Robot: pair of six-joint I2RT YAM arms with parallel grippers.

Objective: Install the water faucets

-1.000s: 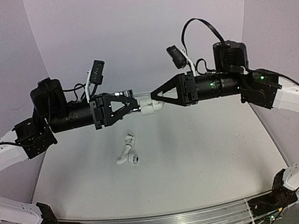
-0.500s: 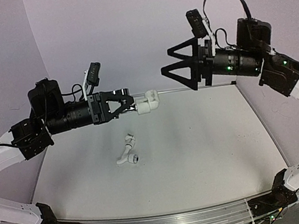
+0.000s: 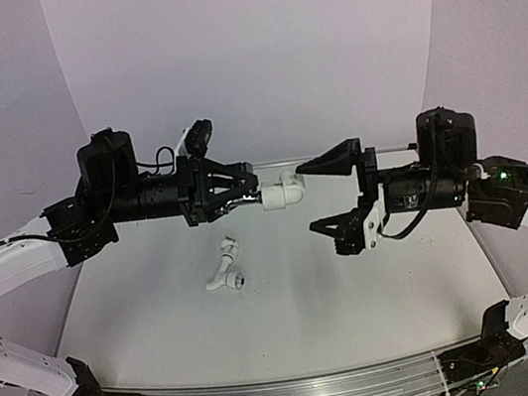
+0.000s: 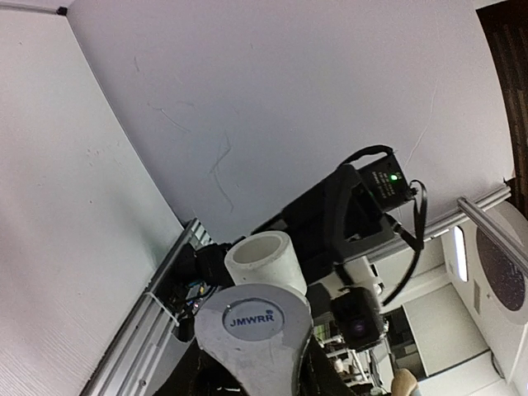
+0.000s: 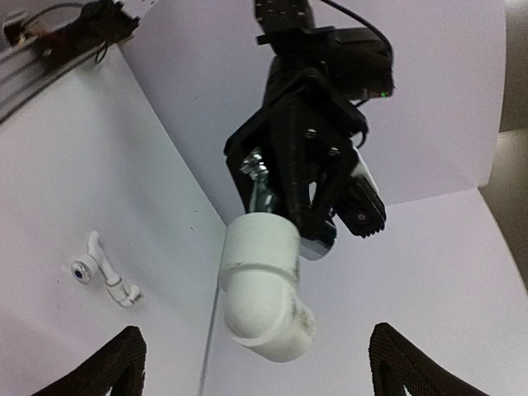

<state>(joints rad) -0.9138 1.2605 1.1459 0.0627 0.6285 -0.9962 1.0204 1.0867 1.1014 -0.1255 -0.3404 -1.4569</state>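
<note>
Top external view first, and the biggest thing in it is the pale table (image 3: 378,280), with both arms held up off it and facing each other. The left gripper (image 3: 243,193) is clamped tight on the chrome tap (image 5: 261,188), fingers pinched around its metal body. The right gripper (image 3: 312,196) has its jaws spread wide with nothing between them. Below the two hands lies a long bent pipe piece (image 3: 223,271), flat on the surface and well apart from either hand; it is under and a little behind the left fingertips. Now the part that matters: the white elbow fitting (image 5: 262,285) sits on the end of the tap's stem, just beyond the left fingertips. From the right wrist view it hangs dead ahead of the right hand, centred between the two open fingers and touching neither. The tap's long axis runs straight out along the left fingers, pointing at the right hand, so the two grippers are nose to nose along one line. The left hand is the nearer, since it has the piece; the right is just short of it. By my reckoning the elbow is at least partly mated, as it hangs there unsupported. Count: one tap, one elbow, one bent pipe, two grippers.
</note>
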